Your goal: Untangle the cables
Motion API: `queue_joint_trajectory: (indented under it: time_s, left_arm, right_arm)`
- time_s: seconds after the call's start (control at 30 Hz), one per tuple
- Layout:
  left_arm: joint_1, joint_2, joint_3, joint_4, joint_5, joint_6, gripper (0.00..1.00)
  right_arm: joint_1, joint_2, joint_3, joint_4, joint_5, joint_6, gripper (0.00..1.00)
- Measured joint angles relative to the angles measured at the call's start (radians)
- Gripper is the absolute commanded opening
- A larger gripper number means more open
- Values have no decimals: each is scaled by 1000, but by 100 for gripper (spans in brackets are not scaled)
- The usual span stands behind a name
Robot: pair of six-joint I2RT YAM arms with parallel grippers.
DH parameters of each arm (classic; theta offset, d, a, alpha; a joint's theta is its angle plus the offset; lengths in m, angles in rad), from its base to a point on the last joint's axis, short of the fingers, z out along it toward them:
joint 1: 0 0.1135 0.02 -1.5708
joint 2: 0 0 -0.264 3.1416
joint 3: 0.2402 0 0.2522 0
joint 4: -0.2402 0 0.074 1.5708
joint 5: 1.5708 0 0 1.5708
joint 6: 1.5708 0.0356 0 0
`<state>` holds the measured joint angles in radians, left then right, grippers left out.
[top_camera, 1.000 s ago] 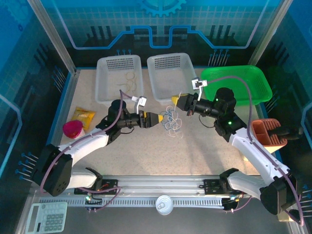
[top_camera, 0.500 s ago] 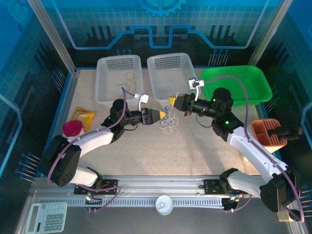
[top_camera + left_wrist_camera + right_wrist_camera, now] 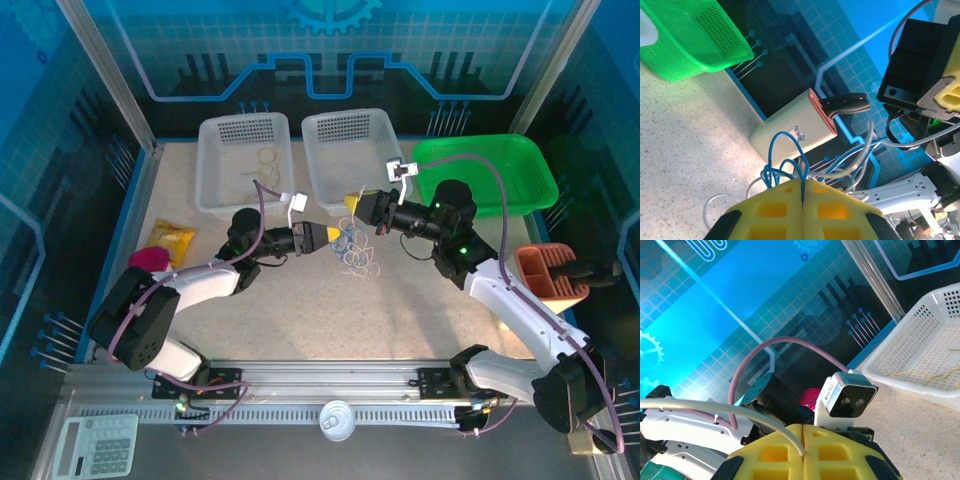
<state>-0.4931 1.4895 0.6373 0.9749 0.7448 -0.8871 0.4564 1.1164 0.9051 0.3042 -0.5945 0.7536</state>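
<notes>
Over mid-counter (image 3: 300, 300), between the two arms, hangs one tangle of cables (image 3: 356, 254), thin blue and white loops too knotted to count strand by strand. Two end effectors meet at its far edge. The left end effector (image 3: 333, 236) has its yellow fingers pressed together, and its wrist view shows them pinching a blue strand (image 3: 802, 175) that loops up out of the seam. The right end effector (image 3: 350, 203) is likewise pressed together, nipping one pale strand (image 3: 715, 408) that runs off the left edge of its wrist view. Beyond the tangle stand two white baskets: the left white basket (image 3: 207, 170) holds a few yellowish strands (image 3: 263, 160), too fine to count, and the right white basket (image 3: 312, 160) is partly covered by the right end effector. One green basket (image 3: 540, 165) sits to the right, with one orange holder (image 3: 545, 270) nearer, something black lying in it. One yellow packet (image 3: 172, 237) and one pink cup (image 3: 145, 258), half hidden by the left arm, lie at the left. One calculator (image 3: 95, 447) is cut off at the bottom corner.
</notes>
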Motion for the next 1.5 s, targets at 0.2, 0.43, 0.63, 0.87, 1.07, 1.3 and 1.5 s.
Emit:
queue_joint_trajectory:
  time_s: [0.2,0.43,0.63,0.87,1.07,1.3,1.5]
  left_arm:
    - [5,-63,-76,-127,-114,64,0]
    - [22,-149,-130,-362,-340,135,0]
    - [26,-150,-152,-496,-443,156,0]
    - [26,-150,-153,-544,-480,164,0]
    - [26,-144,-153,-579,-491,182,0]
    - [26,-97,-152,-582,-491,183,0]
    - [26,-90,-151,-582,-487,183,0]
  right_arm:
    - [-33,-18,0,-80,23,-25,0]
    - [-93,-89,25,-200,27,-55,0]
    - [-171,-179,98,-240,34,-58,0]
    - [-183,-220,113,-209,34,-32,0]
    - [-203,-177,172,-185,33,6,0]
    - [-245,-76,397,-135,14,63,0]
    - [-270,-52,471,-106,17,80,0]
